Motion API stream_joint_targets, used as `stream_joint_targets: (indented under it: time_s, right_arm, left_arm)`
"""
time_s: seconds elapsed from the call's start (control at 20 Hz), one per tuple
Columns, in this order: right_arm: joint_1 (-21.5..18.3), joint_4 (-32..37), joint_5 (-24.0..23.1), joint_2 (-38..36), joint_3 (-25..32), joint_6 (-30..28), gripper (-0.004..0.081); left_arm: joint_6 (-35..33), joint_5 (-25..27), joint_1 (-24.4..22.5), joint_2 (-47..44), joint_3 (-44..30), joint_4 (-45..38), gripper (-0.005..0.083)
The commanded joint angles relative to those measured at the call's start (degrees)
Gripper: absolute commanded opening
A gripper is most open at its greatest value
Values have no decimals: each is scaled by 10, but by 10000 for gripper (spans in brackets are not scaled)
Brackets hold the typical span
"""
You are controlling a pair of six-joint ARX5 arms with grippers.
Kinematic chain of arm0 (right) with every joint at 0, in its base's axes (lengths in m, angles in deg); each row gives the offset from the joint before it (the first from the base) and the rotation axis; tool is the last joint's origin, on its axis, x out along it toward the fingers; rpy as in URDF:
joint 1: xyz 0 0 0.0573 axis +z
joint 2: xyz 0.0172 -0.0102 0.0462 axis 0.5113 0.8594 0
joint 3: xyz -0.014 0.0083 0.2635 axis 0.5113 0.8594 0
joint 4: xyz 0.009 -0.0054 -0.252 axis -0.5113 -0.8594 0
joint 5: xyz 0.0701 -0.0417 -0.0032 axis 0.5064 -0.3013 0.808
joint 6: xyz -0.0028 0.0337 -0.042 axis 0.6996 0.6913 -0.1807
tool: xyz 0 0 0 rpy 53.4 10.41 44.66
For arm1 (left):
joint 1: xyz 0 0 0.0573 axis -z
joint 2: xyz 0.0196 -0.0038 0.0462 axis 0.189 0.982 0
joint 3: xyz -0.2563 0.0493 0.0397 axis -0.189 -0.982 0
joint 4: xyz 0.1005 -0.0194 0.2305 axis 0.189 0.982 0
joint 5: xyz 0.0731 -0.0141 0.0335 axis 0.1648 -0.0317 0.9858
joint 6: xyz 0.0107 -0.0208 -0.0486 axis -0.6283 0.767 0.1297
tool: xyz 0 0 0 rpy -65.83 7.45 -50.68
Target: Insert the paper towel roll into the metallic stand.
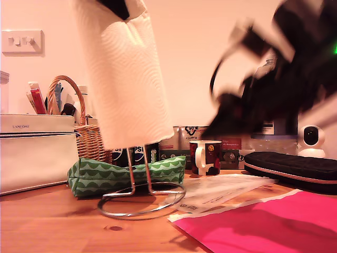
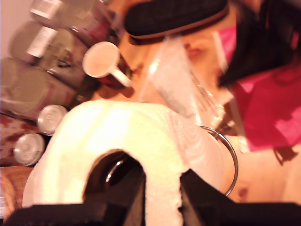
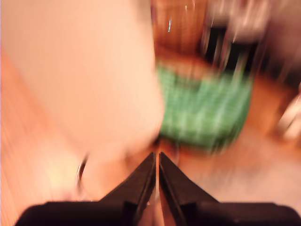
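Note:
The paper towel roll [image 1: 124, 79] hangs upright and slightly tilted over the metallic stand [image 1: 142, 206], whose upright loop runs up into the roll's lower end. My first gripper [image 2: 162, 186] is shut on the roll's [image 2: 141, 136] top rim, one finger inside the core and one outside; in the exterior view it shows at the top edge [image 1: 124, 6]. The stand's ring base [image 2: 233, 160] peeks out from behind the roll. My second gripper [image 3: 156, 157] is shut on nothing, its tips together, a short way from the roll [image 3: 80, 70]. It appears as a blurred black mass [image 1: 247, 110] at the exterior view's right.
A green patterned pouch [image 1: 126, 176] lies right behind the stand. A mug [image 1: 205, 157], a black case [image 1: 292, 168], a pink sheet [image 1: 274, 221] and a clear plastic sleeve [image 1: 221, 190] are toward the exterior view's right. A wicker basket [image 1: 73, 121] and white box [image 1: 34, 153] stand at its left.

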Motion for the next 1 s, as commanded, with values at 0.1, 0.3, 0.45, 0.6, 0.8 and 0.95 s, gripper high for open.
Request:
stream_joint_targets:
  time_s: [0.1, 0.3, 0.45, 0.6, 0.8, 0.95]
  right_arm:
    - [-6, -39, -3, -42, 6, -18, -11]
    - [-8, -64, -3, -50, 6, -25, -11]
    - [-8, -65, -3, -50, 6, -26, -11]
    - [-8, -65, -3, -50, 6, -26, -11]
    - [-8, -65, -3, -50, 6, -26, -11]
    - [-8, -68, -3, -50, 6, -25, -11]
  left_arm:
    - [-12, -14, 2, 11, 2, 1, -21]
    - [-14, -30, 9, 11, 8, 30, -21]
    - [-28, -38, 15, 11, 14, 59, -21]
    - [-33, -60, 17, 11, 43, 88, -21]
    - [-44, -76, 17, 11, 92, 111, -21]
    - [-44, -75, 17, 14, 93, 131, -21]
